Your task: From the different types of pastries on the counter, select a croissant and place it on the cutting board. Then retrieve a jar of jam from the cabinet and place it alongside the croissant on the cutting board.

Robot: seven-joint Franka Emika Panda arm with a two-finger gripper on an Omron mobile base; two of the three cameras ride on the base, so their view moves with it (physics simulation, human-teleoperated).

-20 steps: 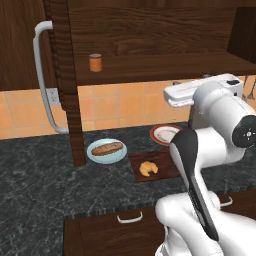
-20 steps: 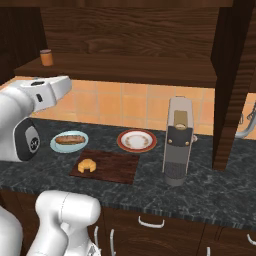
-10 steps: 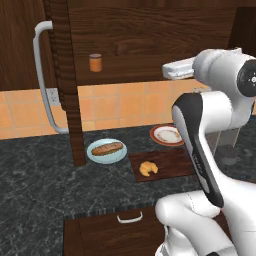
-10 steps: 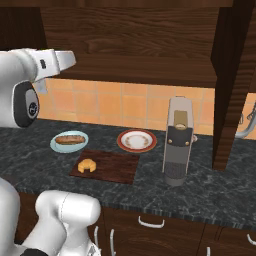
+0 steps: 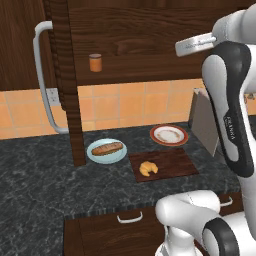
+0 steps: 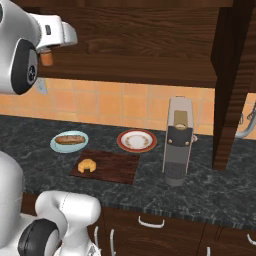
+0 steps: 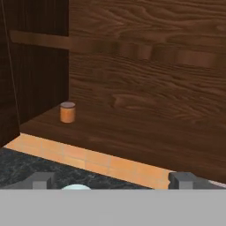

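Croissant lies on the cutting board in my left base view; jar of jam stands on the open cabinet shelf. Right base view: baguette loaf on the pale blue plate. Hand view: gripper spread wide, holding nothing, jar well apart.

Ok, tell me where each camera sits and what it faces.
Left base view: behind the arm, left; faces the counter, board and open cabinet; arm at right.
Right base view: behind, right; same counter, croissant; arm at left.
Hand view: on the hand; faces the jar; open gripper below.
All share the jar.
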